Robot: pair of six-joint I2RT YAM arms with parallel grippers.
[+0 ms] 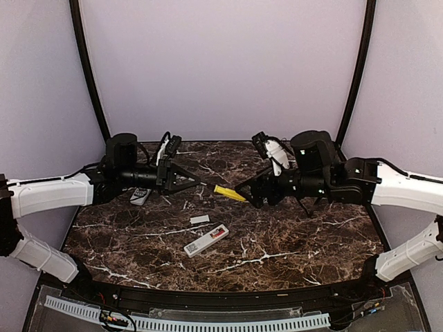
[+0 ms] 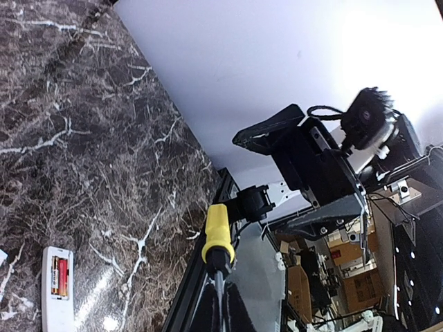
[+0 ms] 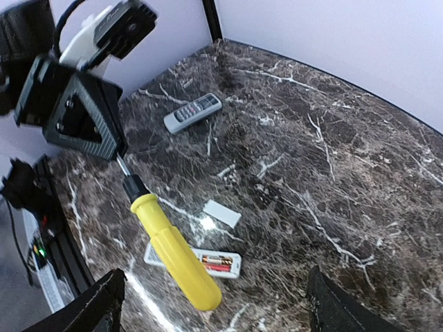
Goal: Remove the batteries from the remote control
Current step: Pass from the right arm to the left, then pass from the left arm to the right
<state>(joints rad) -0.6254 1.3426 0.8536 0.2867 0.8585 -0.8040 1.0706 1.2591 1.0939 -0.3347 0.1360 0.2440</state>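
Presently, a tool handover above the opened remote [image 1: 201,243]: the left gripper [image 1: 202,184] is clamping the bare metal shaft of the yellow-handled screwdriver [image 1: 230,193], and the right gripper [image 1: 247,196] is standing with jaws wide apart around the handle's end, gripping nothing.
The tool is hanging above and just beyond the remote, which is lying bay-upward on the marble table [image 1: 311,242] with the batteries [image 3: 217,261] sitting inside, one reddish. The cover plate [image 1: 199,219] is resting just beyond the remote, apart from it. By this view, the right gripper is best closing on the handle, the left squeezing firmly until then and letting go after, since a thin shaft is likely to swivel.
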